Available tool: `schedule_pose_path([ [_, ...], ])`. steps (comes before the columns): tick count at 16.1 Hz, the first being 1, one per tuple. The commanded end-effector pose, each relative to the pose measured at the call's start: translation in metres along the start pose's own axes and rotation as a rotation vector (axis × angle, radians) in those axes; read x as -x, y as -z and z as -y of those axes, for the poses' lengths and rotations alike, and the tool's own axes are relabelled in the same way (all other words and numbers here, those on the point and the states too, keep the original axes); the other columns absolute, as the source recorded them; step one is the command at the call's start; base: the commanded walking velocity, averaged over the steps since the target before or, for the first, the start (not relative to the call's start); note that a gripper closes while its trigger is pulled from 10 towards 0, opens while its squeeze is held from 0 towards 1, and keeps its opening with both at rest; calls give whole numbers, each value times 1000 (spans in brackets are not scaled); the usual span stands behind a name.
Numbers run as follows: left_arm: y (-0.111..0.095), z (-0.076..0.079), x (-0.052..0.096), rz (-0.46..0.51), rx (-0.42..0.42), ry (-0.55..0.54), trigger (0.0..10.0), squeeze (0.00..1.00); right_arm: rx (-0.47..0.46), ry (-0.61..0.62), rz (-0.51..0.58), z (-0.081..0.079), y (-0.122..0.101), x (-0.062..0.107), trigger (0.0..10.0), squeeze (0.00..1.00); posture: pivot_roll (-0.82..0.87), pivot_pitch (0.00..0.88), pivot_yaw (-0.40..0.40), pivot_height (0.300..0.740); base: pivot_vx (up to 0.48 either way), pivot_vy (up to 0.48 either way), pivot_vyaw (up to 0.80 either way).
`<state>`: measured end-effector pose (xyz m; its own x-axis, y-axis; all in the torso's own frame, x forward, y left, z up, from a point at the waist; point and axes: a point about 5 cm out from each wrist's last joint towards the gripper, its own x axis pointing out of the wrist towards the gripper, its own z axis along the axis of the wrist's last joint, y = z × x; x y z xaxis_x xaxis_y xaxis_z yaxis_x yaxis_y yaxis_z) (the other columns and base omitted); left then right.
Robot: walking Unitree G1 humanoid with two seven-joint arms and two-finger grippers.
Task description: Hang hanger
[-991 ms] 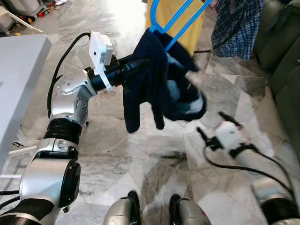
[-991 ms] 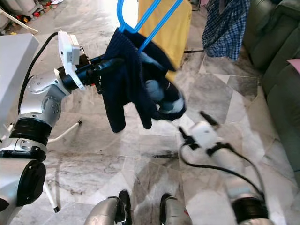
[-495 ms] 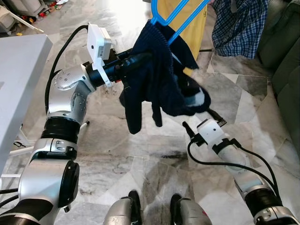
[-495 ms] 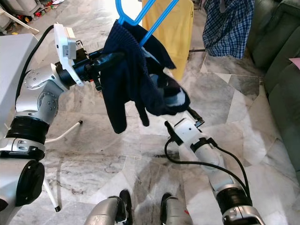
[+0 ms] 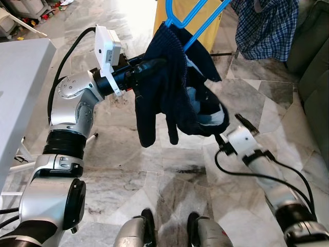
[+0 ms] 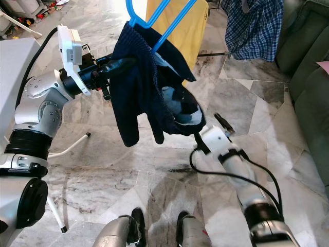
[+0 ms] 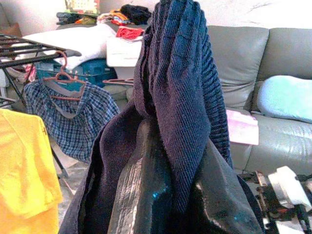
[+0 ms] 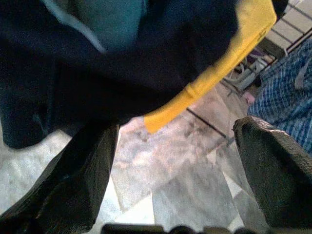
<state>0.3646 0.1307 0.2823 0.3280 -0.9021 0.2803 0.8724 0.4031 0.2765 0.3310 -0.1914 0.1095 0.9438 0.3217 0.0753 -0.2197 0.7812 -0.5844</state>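
Left silver arm raised, elbow bent, its black two-fingered left gripper (image 5: 154,64) clamped closed, right silver arm extended low, right gripper (image 8: 175,165) fingers spread apart

Ribbed knit sweater (image 5: 169,87), glossy plastic hanger (image 5: 191,28), polished marble floor (image 5: 128,154)

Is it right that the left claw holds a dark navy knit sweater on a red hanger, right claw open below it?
Not quite: the hanger is blue, not red, as the right eye view shows. The rest holds: the left claw grips the dark navy knit sweater, and the right claw is open below it.
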Motion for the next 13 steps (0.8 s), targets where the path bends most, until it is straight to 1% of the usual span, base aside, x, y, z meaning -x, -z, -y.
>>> schedule_pose_path([
  [1,-7,1,2,28,-25,9,0,0,-21,-34,11,-9,-1,-1,9294,0,-85,269,100,740,0,0,0],
  [2,-7,1,2,28,-24,8,0,0,-25,-45,17,-12,-2,-2,10000,0,-85,269,100,740,0,0,0],
  [5,-8,1,4,29,-23,-1,0,0,-49,-103,21,-26,-2,-1,10000,0,-76,271,98,740,0,0,0],
  [7,-8,0,5,28,-23,-5,0,0,-45,-142,15,-32,-1,0,10000,0,-77,270,96,740,0,0,0],
  [8,-8,-1,6,23,-29,-12,0,0,-62,-144,14,-33,0,2,10000,0,-75,271,96,740,0,0,0],
  [11,-9,-4,7,22,-28,-25,0,0,-74,-228,-1,-43,6,14,10000,0,-72,268,98,740,0,0,0],
  [13,-9,-4,8,21,-28,-26,0,0,-82,-262,-15,-47,10,21,10000,0,-75,267,100,740,0,0,0],
])
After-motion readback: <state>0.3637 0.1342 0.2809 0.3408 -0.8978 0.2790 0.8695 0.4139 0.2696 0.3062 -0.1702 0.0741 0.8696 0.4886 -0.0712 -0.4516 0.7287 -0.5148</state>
